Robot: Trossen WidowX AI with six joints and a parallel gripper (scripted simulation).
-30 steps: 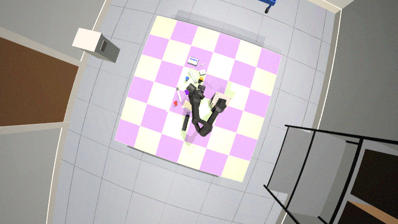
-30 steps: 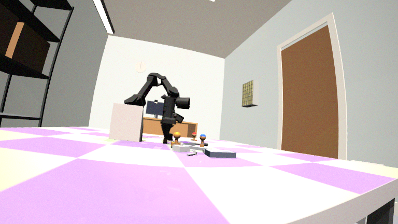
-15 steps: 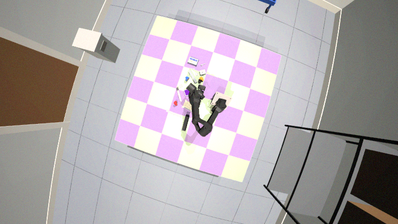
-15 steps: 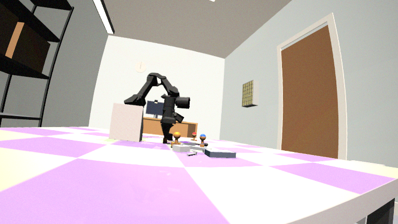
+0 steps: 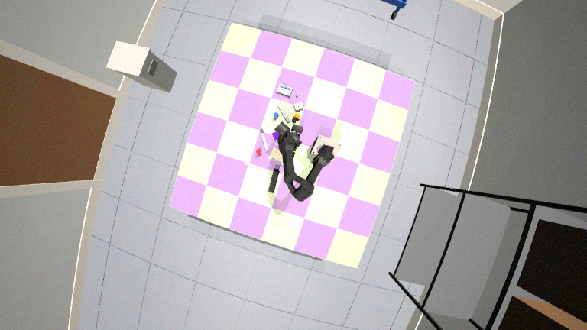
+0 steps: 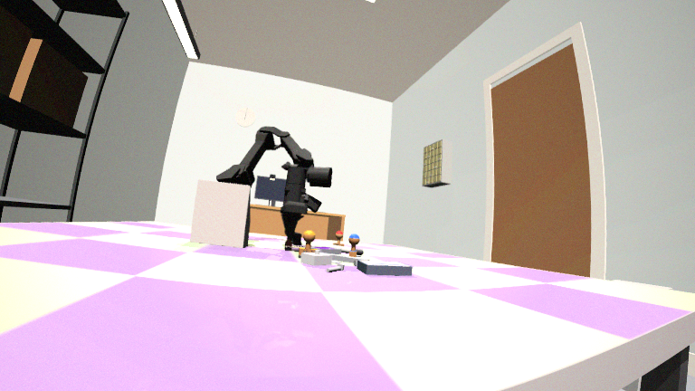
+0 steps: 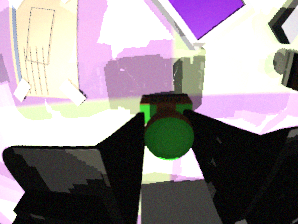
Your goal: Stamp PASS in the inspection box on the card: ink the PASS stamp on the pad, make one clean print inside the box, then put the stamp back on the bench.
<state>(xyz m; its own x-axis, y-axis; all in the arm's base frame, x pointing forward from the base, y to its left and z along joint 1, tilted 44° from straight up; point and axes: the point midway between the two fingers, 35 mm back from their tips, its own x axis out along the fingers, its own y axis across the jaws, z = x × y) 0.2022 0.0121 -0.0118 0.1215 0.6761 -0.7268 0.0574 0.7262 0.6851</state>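
A green-topped stamp [image 7: 169, 139] with a dark brown base stands upright between my fingers. My gripper [image 7: 164, 116] [image 6: 292, 244] points down and is shut on this stamp, a finger on each side of its neck. Its lettering is not visible. The purple ink pad [image 7: 210, 15] [image 5: 275, 135] lies open beyond the stamp in the wrist view. The cream card [image 7: 64, 45] [image 5: 276, 155] lies at the wrist view's upper left, with an outlined box and several printed lines, its lower corners under white tabs. I see no print in the visible box.
Other stamps stand on the bench: orange [image 5: 296, 116] [image 6: 309, 235], blue [image 5: 275, 115] [image 6: 353, 238] and red [image 5: 258, 152] [image 6: 338, 234]. A blue-and-white case [image 5: 284, 89], a small white block [image 6: 317, 258] and a black bar [image 5: 274, 180] also lie there.
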